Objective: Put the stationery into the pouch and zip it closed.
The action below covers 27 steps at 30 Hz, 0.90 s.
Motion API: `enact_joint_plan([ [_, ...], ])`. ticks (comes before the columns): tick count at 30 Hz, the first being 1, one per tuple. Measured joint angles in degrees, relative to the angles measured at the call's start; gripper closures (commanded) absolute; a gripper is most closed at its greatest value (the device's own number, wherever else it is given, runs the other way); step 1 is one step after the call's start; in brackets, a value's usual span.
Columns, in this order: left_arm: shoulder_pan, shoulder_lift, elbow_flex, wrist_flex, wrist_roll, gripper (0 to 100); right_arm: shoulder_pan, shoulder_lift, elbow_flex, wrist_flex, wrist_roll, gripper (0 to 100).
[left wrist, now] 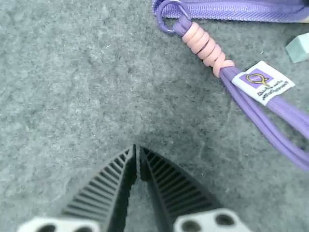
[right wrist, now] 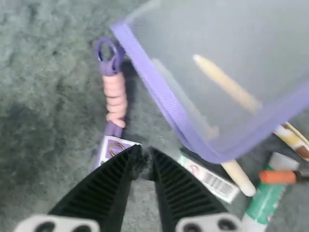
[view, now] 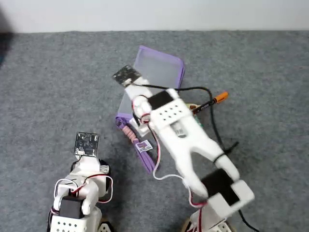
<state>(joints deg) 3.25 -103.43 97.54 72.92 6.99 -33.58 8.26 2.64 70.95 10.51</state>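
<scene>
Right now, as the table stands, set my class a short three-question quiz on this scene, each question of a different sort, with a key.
1. True or false: the left gripper has its fingers shut on the purple strap.
2. Which colour is the coil on that strap, next to the pouch? A pink, B green, C black.
3. Fill in: the orange-capped pen lies ____ the pouch (inside or outside).
Key: 1 false; the fingers are shut on nothing, over the grey carpet beside the strap. 2 A. 3 outside.
</scene>
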Motion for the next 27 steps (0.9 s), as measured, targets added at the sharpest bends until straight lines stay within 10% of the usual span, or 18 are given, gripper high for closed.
enact_joint_plan([
  [27, 0.00, 0.00, 0.00, 0.00, 0.00, 98, -6.42, 25.85, -18.11, 1.67, -1.58, 84.4],
])
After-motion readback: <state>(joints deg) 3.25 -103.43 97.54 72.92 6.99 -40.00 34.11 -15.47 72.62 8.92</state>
